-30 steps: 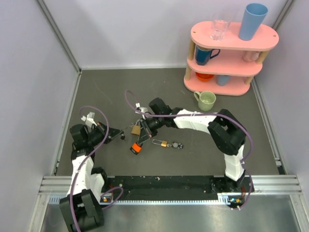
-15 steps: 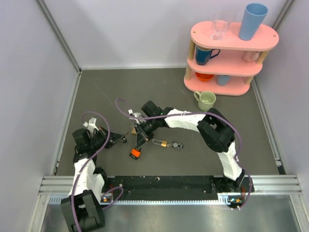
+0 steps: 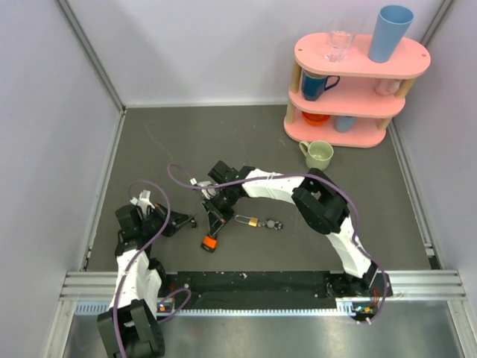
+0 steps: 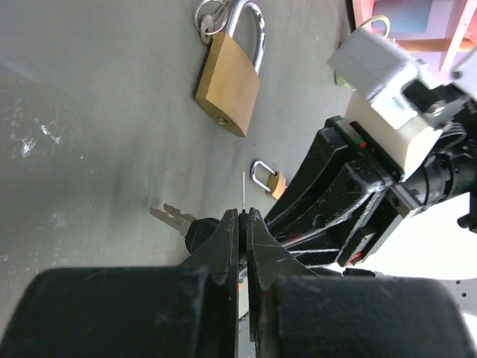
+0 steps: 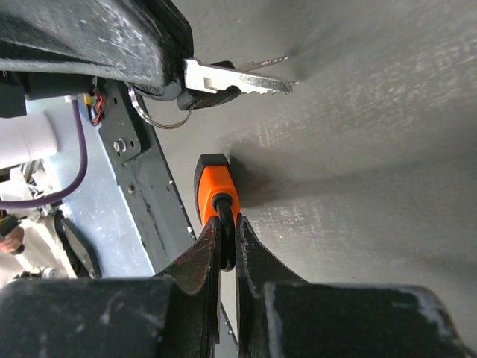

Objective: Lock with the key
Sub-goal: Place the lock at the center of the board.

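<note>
The key (image 5: 238, 78), clamped in the left gripper (image 4: 244, 224), is pointed outward, level; orange padlock (image 5: 212, 175) pinched by right gripper (image 5: 226, 246); grey table (image 3: 164, 142), pale walls (image 3: 209, 45).

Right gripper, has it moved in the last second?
Yes. The right gripper has moved toward the table's near edge and slightly left, away from the green mug.

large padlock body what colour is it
Brass-gold large padlock, clearest in the left wrist view.

The top camera looks down on the whole desk (image 3: 156, 149). Both wrist cameras skim it closely, facing each other.
</note>
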You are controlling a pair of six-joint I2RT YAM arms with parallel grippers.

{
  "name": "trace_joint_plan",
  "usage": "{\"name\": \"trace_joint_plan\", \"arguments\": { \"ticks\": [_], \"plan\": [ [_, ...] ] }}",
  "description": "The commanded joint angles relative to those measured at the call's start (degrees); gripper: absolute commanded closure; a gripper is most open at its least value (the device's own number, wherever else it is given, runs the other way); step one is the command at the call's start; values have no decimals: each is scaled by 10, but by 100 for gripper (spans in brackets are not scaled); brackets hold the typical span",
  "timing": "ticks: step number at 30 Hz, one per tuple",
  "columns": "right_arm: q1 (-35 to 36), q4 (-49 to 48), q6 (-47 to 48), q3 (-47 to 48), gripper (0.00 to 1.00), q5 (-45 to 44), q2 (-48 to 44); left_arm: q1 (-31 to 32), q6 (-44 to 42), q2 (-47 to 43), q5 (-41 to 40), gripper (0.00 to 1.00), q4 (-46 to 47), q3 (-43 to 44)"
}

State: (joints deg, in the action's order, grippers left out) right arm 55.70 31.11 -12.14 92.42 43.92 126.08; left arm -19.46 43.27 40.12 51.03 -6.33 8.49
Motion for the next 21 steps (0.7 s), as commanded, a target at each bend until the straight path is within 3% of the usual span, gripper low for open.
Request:
{"name": "trace_joint_plan", "arguments": {
  "ticks": [1,6,12,15,18,21],
  "plan": [
    [5,25,28,33,100,-81,7,-5,-10,-4,-12,100,3,-9],
    [5,33,36,51,99,-131,10,-3,-6,-3,-9,100,5,-15],
    [5,46,42,76,90,-201,21,-4,-1,-3,-11,100,12,-27],
    [7,48,46,85,78,-239,19,-4,0,-4,-12,100,17,-35],
    [11,47,50,94,55,-266,15,-3,2,-4,-13,100,25,-41],
    [19,47,65,105,42,-270,14,-4,4,-3,-14,100,36,-44]
  ]
}}
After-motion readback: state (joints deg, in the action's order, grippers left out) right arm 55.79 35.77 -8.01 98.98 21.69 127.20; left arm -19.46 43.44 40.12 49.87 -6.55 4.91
